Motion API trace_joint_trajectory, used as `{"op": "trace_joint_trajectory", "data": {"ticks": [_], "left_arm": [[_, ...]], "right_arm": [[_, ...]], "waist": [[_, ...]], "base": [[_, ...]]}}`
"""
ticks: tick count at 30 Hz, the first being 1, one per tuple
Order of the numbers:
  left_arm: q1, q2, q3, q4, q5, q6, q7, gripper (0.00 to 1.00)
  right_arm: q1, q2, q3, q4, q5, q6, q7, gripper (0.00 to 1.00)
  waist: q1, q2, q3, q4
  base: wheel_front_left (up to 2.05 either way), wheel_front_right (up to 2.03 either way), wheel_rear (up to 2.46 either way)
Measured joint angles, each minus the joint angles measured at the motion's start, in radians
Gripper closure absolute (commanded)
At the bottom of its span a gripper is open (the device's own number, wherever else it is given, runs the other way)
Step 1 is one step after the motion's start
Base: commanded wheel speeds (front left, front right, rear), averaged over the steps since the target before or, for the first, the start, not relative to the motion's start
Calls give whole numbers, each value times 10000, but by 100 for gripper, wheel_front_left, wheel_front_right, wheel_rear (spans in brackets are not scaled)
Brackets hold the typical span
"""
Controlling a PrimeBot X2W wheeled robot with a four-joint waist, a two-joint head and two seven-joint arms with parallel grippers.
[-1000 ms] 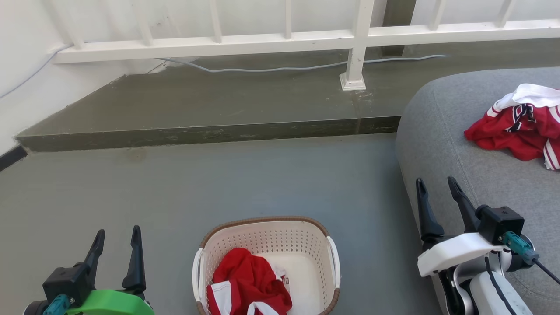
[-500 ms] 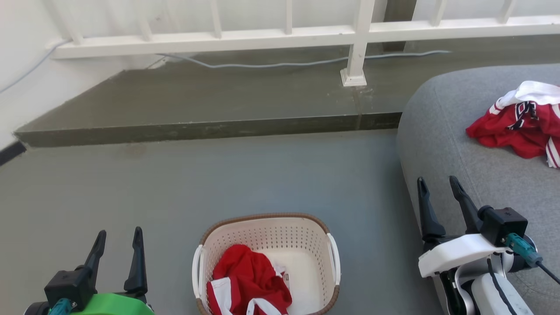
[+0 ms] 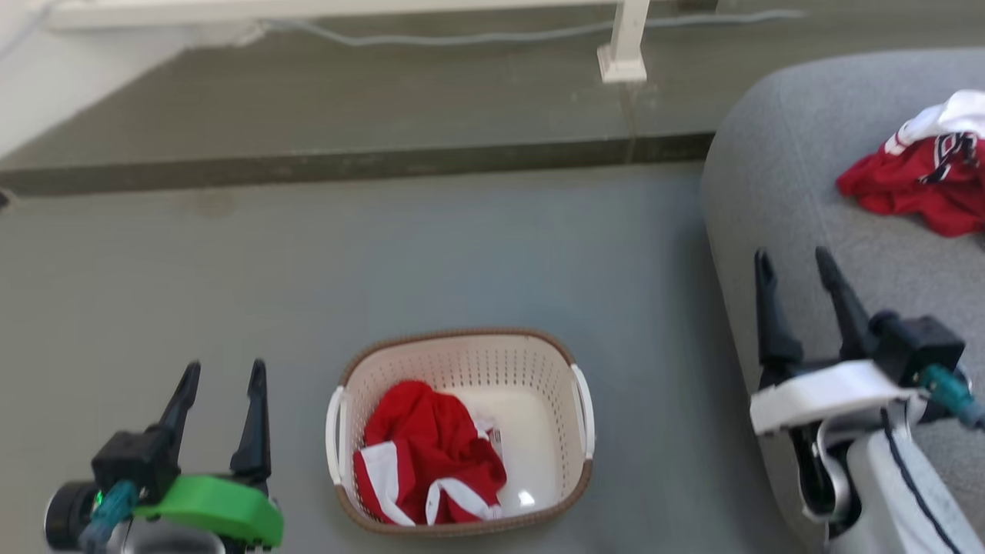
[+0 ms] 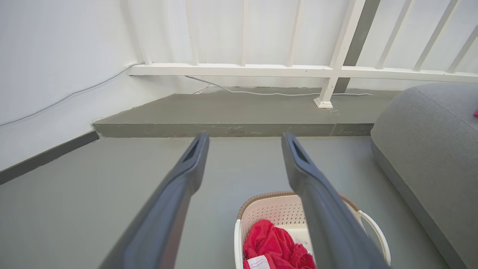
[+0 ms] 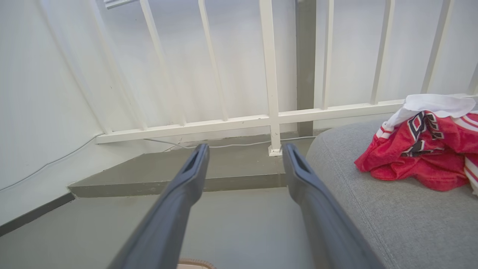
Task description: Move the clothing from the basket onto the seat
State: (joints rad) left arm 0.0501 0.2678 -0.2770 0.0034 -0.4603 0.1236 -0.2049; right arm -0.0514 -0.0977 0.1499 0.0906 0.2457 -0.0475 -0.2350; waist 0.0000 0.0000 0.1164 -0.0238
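Note:
The cream basket with a brown rim stands on the floor at the bottom centre, also low in the left wrist view. Red clothing with white trim lies bunched in its left half. More red and white clothing rests on the grey seat at the right, and in the right wrist view on the seat. My left gripper is open to the left of the basket. My right gripper is open beside the seat's left edge. Both hold nothing.
A raised concrete step crosses the floor behind the basket. A white railing post stands on it with a grey cable along the back. A white wall closes the left side.
The head camera has tilted down, so the whole scene sits higher in view and the full basket shows. Both grippers stay open and empty.

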Motion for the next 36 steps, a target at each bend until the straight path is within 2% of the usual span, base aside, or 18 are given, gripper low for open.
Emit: {"op": "trace_joint_trajectory", "data": {"ticks": [13, 20, 36], "left_arm": [[-1642, -13, -537, 619, 115, -198, 786, 0], [-2817, -314, -947, 1363, 357, -539, 1191, 0], [-4870, -403, -1825, 3018, 846, -1235, 2013, 0]], "right_arm": [[-1516, -59, -180, -502, -33, -150, 178, 0], [-2575, -247, -445, -851, -77, -173, 268, 0], [-4452, -268, -347, -1250, -140, -146, 290, 0]], "waist": [[1, 0, 1740, -105], [1, 0, 2870, -219], [2, 0, 5011, -505]], "base": [[0, 0, 0], [0, 0, 0], [0, 0, 0]]}}
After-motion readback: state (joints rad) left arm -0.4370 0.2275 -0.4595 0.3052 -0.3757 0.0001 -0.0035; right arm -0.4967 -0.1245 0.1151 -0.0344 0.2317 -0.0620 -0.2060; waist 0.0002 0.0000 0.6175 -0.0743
